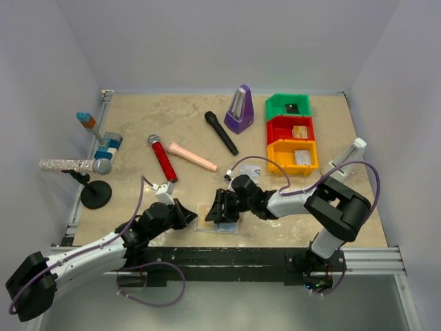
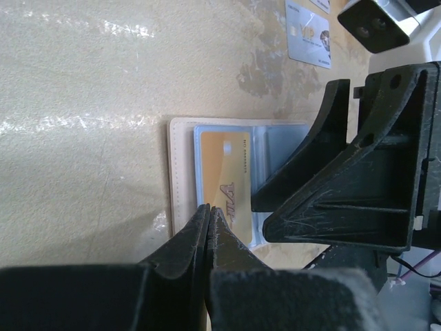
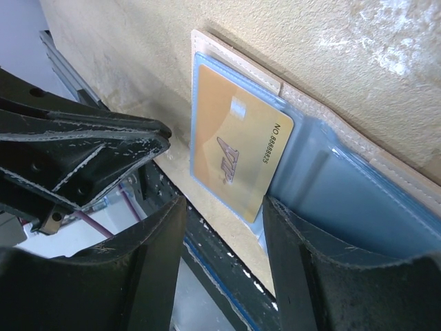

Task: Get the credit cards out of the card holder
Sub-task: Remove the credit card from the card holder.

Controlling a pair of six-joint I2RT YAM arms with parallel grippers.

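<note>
The card holder point(image 1: 207, 225) lies open near the table's front edge, blue inside up, with a tan rim point(image 2: 180, 179). An orange-tan credit card point(image 3: 238, 152) sits in its left panel and also shows in the left wrist view point(image 2: 227, 172). A silver credit card point(image 1: 249, 176) lies loose on the table beyond it point(image 2: 309, 34). My left gripper point(image 2: 209, 210) is shut, its tips down at the holder's left edge beside the orange card. My right gripper point(image 3: 224, 227) is open over the holder, one finger point(image 3: 303, 255) on the blue middle fold.
Green point(image 1: 288, 106), red point(image 1: 291, 129) and yellow point(image 1: 293, 156) bins stand at the back right. A purple metronome point(image 1: 239, 110), a black microphone point(image 1: 220, 132), a red microphone point(image 1: 162, 157), a pink tube point(image 1: 193, 156) and a glitter microphone on a stand point(image 1: 72, 165) lie further back.
</note>
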